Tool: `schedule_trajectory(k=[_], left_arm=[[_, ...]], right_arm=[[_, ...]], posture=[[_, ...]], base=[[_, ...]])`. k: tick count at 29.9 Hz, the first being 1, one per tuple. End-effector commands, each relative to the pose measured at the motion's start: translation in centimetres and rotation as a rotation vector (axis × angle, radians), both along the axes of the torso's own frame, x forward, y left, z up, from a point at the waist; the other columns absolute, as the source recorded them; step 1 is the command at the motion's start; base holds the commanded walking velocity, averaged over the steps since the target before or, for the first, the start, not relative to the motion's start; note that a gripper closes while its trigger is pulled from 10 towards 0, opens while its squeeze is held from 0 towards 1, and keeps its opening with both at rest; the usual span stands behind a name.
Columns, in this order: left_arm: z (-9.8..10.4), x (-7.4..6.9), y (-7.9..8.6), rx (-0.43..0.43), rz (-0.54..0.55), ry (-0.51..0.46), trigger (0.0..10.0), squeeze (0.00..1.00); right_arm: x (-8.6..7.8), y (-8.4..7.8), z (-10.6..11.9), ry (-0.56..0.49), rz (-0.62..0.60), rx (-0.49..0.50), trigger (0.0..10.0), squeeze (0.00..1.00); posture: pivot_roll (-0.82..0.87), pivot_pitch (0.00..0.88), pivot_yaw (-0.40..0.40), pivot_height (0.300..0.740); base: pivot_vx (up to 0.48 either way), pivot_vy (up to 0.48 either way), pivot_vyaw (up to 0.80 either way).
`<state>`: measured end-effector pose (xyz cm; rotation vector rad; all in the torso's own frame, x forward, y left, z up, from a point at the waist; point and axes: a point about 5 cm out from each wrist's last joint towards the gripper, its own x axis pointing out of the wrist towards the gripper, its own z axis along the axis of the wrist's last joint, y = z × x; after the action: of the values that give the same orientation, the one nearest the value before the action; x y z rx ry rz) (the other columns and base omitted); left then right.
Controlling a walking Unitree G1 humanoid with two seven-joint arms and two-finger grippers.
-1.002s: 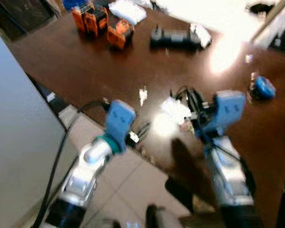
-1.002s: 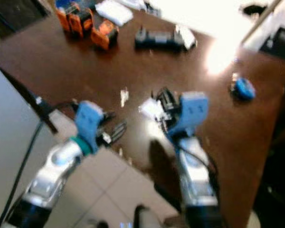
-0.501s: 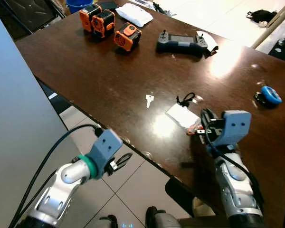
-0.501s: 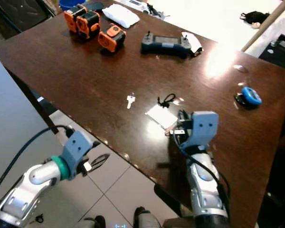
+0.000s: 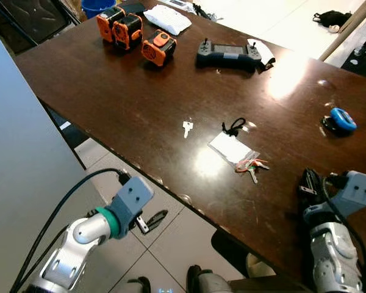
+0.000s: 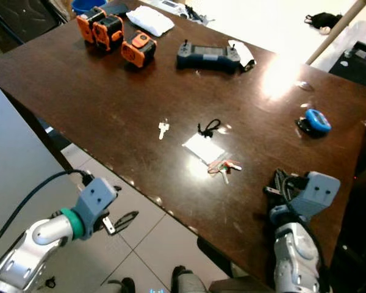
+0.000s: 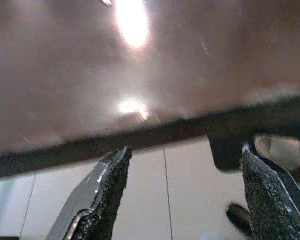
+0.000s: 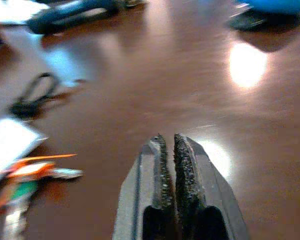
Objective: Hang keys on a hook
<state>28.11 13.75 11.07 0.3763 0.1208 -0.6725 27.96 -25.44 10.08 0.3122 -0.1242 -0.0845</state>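
The keys [image 5: 251, 166] lie on the desk [image 5: 110, 91], touching a white tag [image 5: 232, 148] at their 10 o'clock. The right gripper [image 8: 169, 150], pressed closed and empty, sits at their 4 o'clock. To grasp cleanly it should spread first, then straddle the ring. The left gripper [image 7: 182, 185] hangs wide apart below the desk edge.

The right claw [image 5: 309, 182] has drawn back from the keys [image 5: 250, 165] toward the counter's [image 5: 110, 91] near edge, its fingers pressed together on nothing, and the keys now lie uncovered beside the white tag [image 5: 230, 148]. The left claw [image 5: 151, 218] has dropped lower, off the counter's near edge and over the floor tiles [image 5: 177, 238], with its fingers [image 7: 102, 195] spread apart.
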Motion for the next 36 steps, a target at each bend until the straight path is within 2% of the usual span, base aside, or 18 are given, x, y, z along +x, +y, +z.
schedule_trajectory(k=[1, 4, 5, 13, 15, 16, 17, 18, 19, 25, 29, 34, 36], left_arm=[[0.4, 0.1, 0.2, -0.019, 0.025, -0.014, 10.0, 0.00], [1.2, 0.6, 0.3, -0.053, 0.047, -0.025, 10.0, 0.00], [1.5, 0.6, 0.3, -0.057, 0.043, -0.029, 10.0, 0.00], [1.6, 0.6, 0.2, -0.025, 0.038, -0.052, 10.0, 0.00], [1.5, 0.5, 0.0, -0.030, 0.033, -0.050, 10.0, 0.00], [1.5, 0.5, 0.0, -0.030, 0.033, -0.050, 10.0, 0.00], [1.5, 0.4, -0.1, -0.033, 0.030, -0.048, 10.0, 0.00], [1.5, 0.4, -0.1, -0.033, 0.030, -0.048, 10.0, 0.00], [1.5, 0.4, -0.2, -0.035, 0.028, -0.047, 10.0, 0.00], [1.6, 0.4, -0.5, -0.043, 0.023, -0.042, 10.0, 0.00], [1.7, 0.5, -0.6, -0.048, 0.022, -0.043, 10.0, 0.00], [1.6, 0.5, -0.7, -0.049, 0.023, -0.044, 10.0, 0.00], [1.7, 0.5, -0.7, -0.050, 0.028, -0.045, 10.0, 0.00]], right_arm=[[-0.4, 1.3, -1.5, 0.056, 0.087, 0.043, 10.0, 0.96], [-0.2, 2.1, -1.3, 0.039, 0.140, 0.060, 10.0, 0.95], [-0.1, 2.2, -1.1, 0.033, 0.153, 0.059, 10.0, 1.00], [0.3, 3.3, -0.3, 0.002, 0.240, 0.107, 10.0, 1.00], [0.2, 3.2, -1.2, 0.069, 0.234, 0.114, 10.0, 1.00], [0.2, 3.2, -1.2, 0.069, 0.234, 0.114, 10.0, 1.00], [0.1, 2.9, -1.8, 0.105, 0.219, 0.119, 10.0, 0.92], [0.1, 2.9, -1.8, 0.105, 0.219, 0.119, 10.0, 0.92], [0.0, 2.7, -2.1, 0.131, 0.209, 0.125, 10.0, 0.00], [0.8, 2.4, -2.1, 0.243, 0.208, 0.059, 10.0, 0.00], [2.0, 3.0, -1.3, 0.311, 0.253, 0.017, 10.0, 0.00], [2.6, 3.3, -0.7, 0.324, 0.267, -0.015, 10.0, 0.00], [3.1, 3.8, -0.3, 0.336, 0.310, -0.137, 10.0, 0.00]], posture=[[-0.16, 0.172, 0.070, 0.740], [-0.15, 0.173, 0.070, 0.740], [-0.15, 0.173, 0.069, 0.740], [-0.15, 0.175, 0.070, 0.740], [-0.15, 0.176, 0.070, 0.740], [-0.15, 0.176, 0.070, 0.740], [-0.15, 0.178, 0.070, 0.740], [-0.15, 0.178, 0.070, 0.740], [-0.15, 0.178, 0.070, 0.740], [-0.15, 0.183, 0.075, 0.740], [-0.15, 0.184, 0.074, 0.740], [-0.15, 0.184, 0.073, 0.740], [-0.15, 0.181, 0.068, 0.740]], base=[[0.000, 0.000, 0.00], [0.000, 0.000, 0.00], [0.000, 0.000, 0.00], [0.000, 0.000, 0.00], [0.000, 0.000, 0.00], [0.000, 0.000, 0.00], [0.000, 0.000, 0.00], [0.000, 0.000, 0.00], [0.000, 0.000, 0.00], [0.000, 0.000, 0.00], [0.000, 0.000, 0.00], [0.000, 0.000, 0.00], [0.000, 0.000, 0.00]])
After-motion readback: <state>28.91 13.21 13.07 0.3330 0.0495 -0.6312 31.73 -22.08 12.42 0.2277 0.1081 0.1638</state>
